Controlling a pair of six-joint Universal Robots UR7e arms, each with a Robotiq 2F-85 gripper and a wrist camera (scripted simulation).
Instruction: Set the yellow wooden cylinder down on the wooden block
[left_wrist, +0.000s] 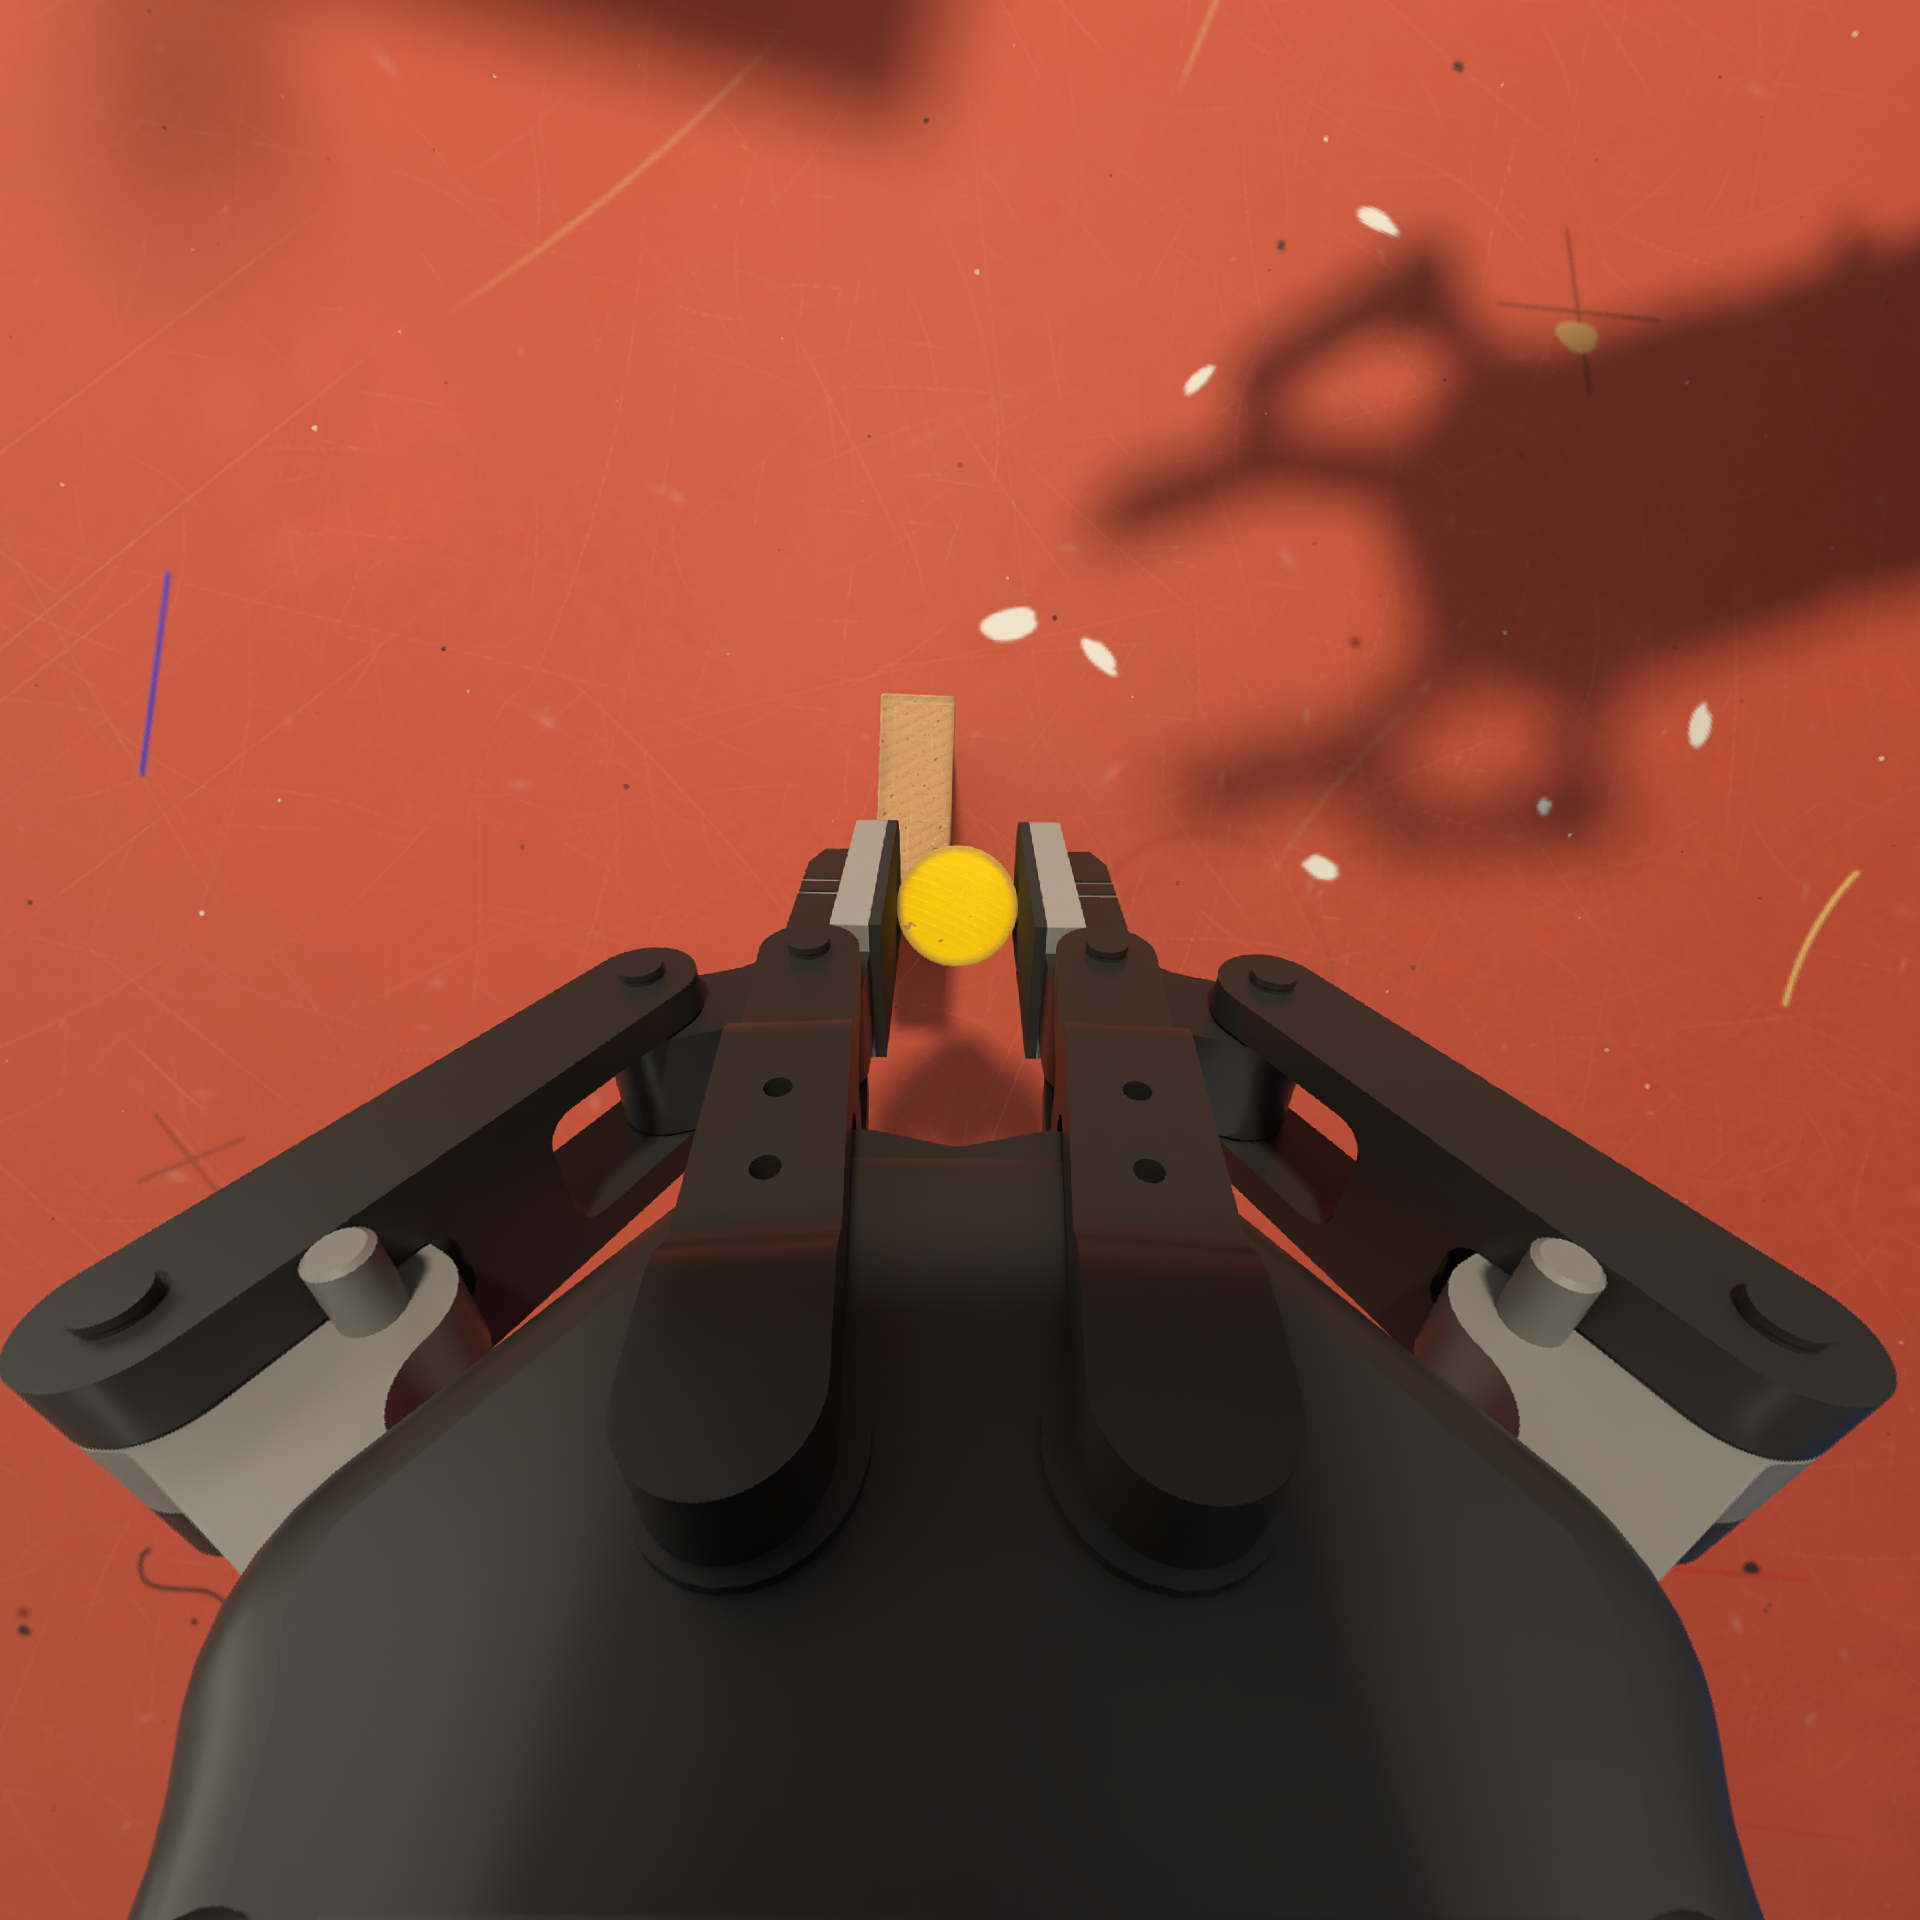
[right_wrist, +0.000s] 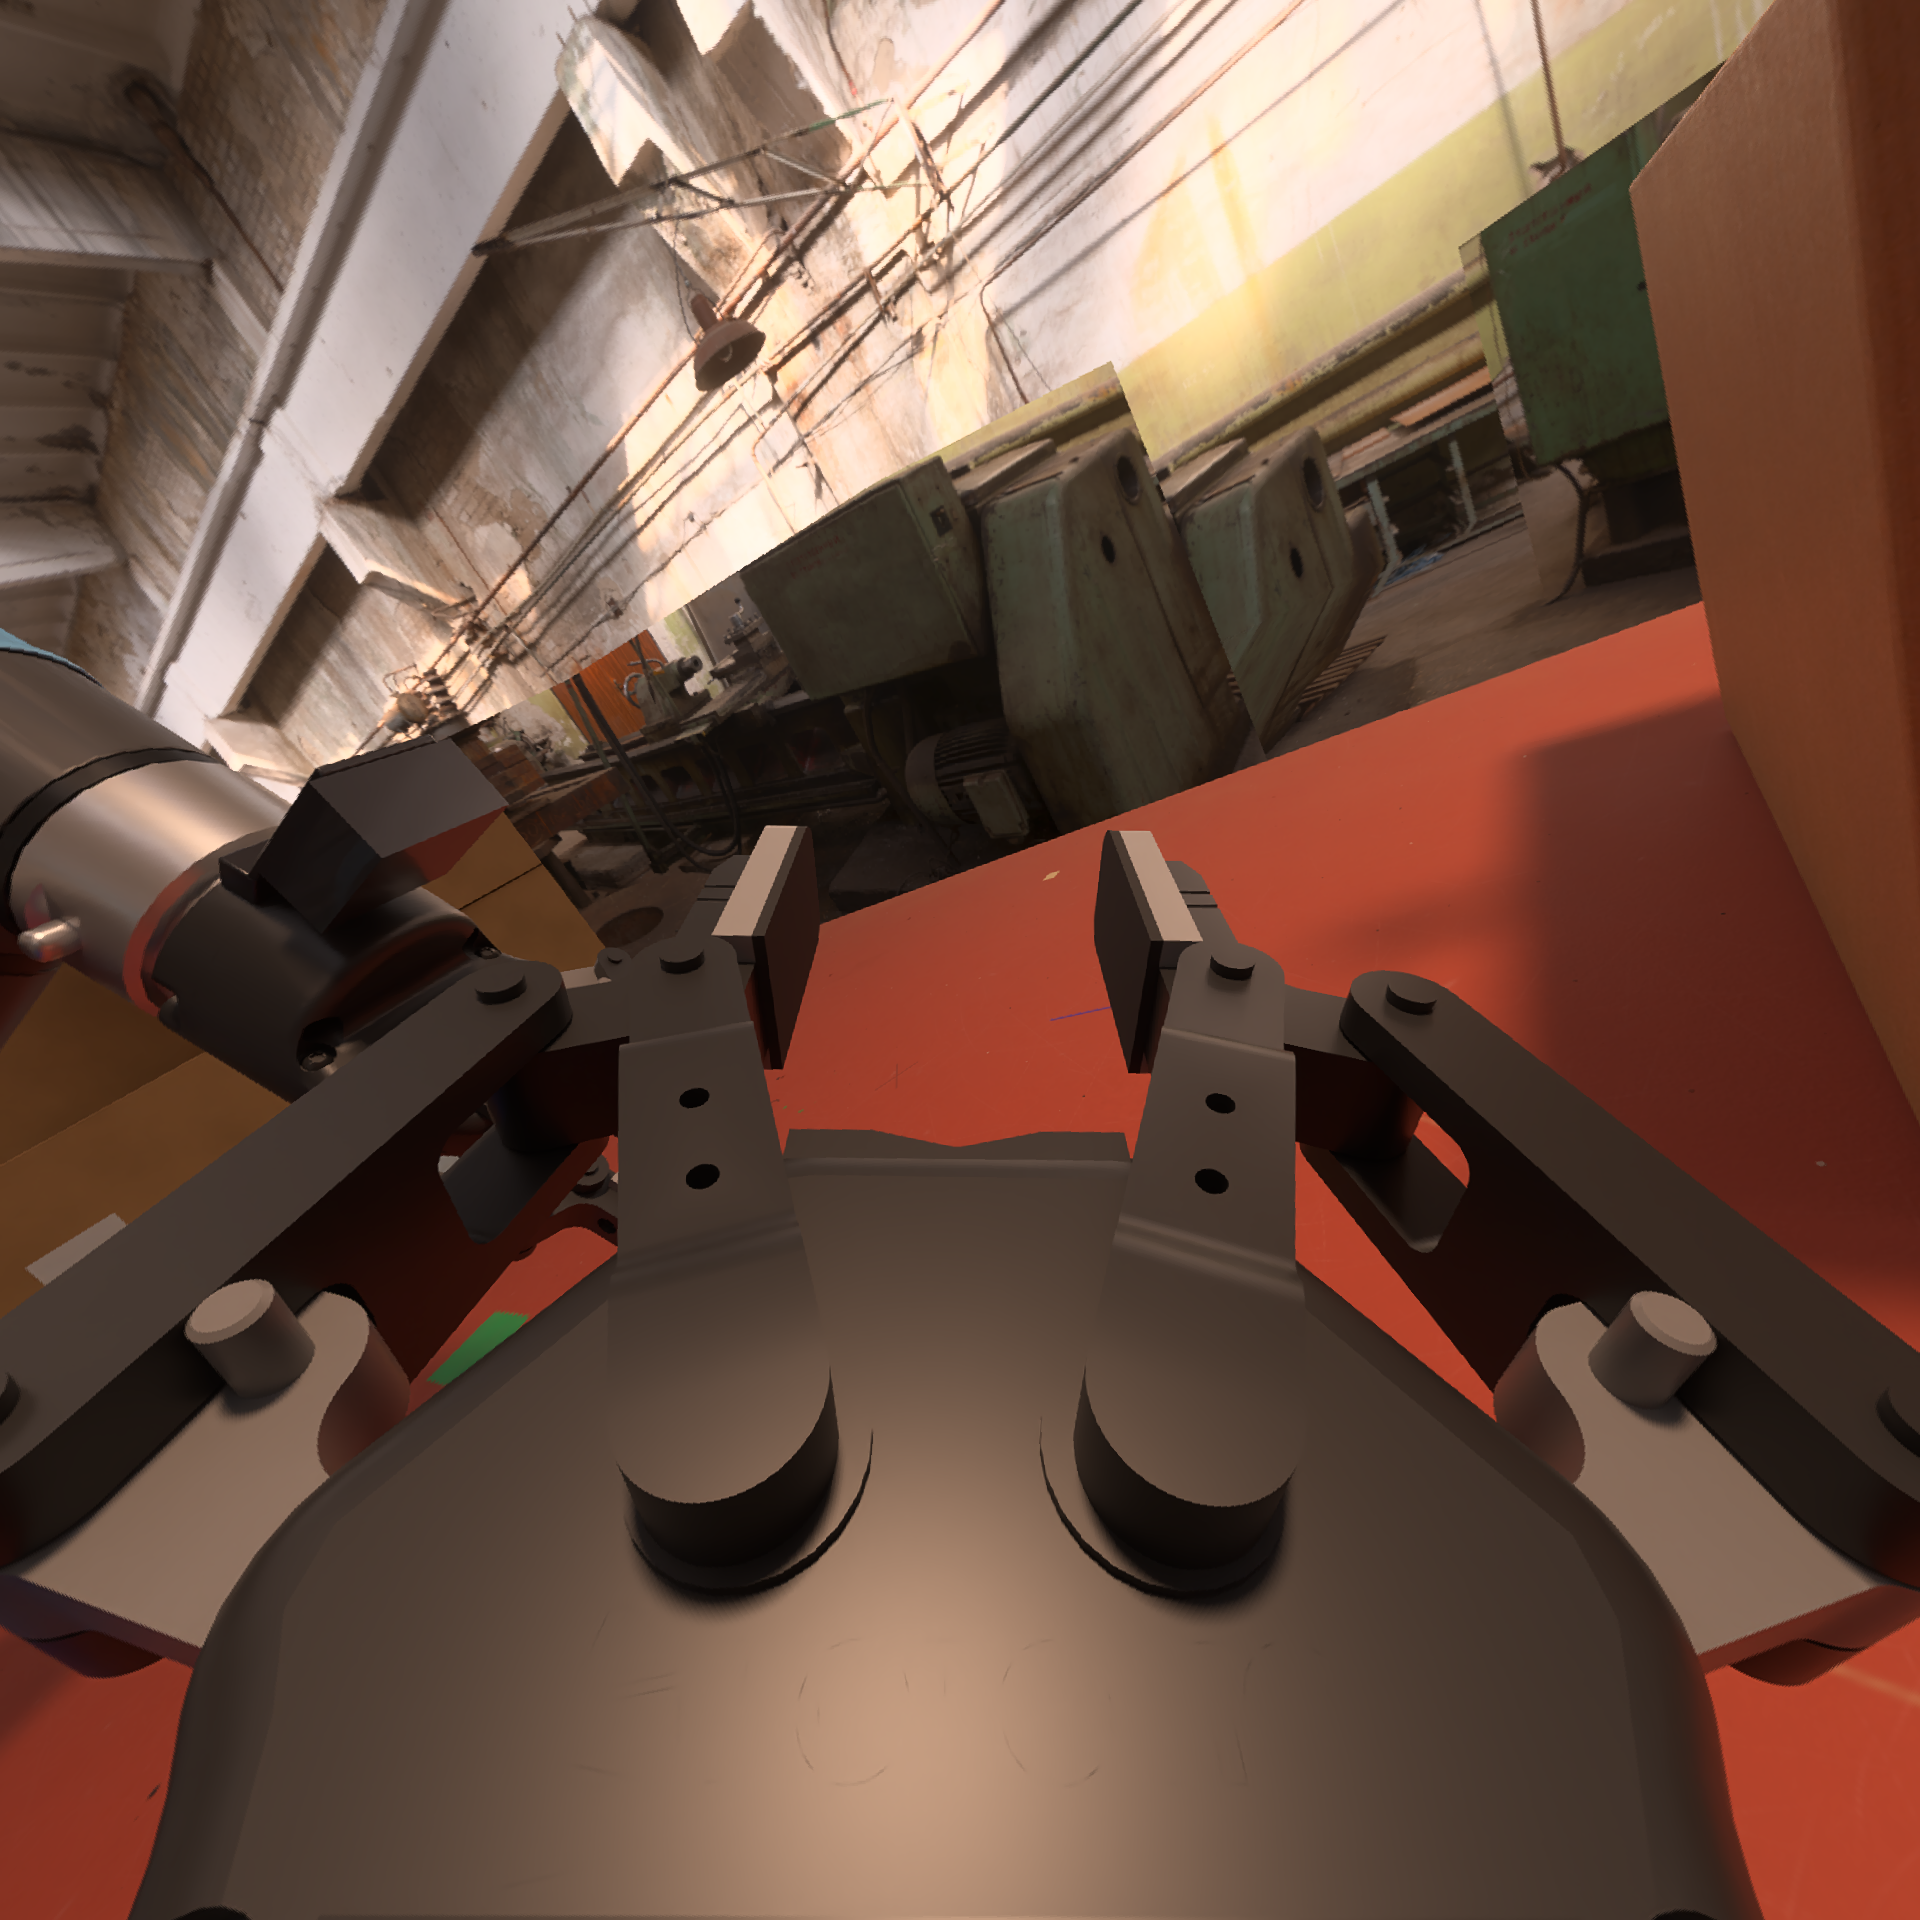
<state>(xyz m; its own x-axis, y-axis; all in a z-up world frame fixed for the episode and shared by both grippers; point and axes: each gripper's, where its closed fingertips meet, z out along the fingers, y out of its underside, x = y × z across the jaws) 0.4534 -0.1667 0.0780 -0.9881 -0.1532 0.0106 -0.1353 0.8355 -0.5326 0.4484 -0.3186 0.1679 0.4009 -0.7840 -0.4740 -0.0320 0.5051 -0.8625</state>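
Note:
In the left wrist view I look straight down at the red table (left_wrist: 520, 468). My left gripper (left_wrist: 956, 847) is shut on the yellow wooden cylinder (left_wrist: 956, 906), which I see end-on as a yellow disc between the two pads. The wooden block (left_wrist: 916, 764), a narrow tan slab, lies on the table below and just beyond the cylinder; its near end is hidden behind the cylinder and the left finger. My right gripper (right_wrist: 951, 904) is open and empty, held low over the table and pointing towards its far edge.
A tall brown box (right_wrist: 1818, 520) stands close on the right of the right gripper. The left arm's wrist (right_wrist: 156, 831) is at the left, with tan boxes (right_wrist: 104, 1091) behind it. The other gripper's shadow (left_wrist: 1507, 520) falls on the table.

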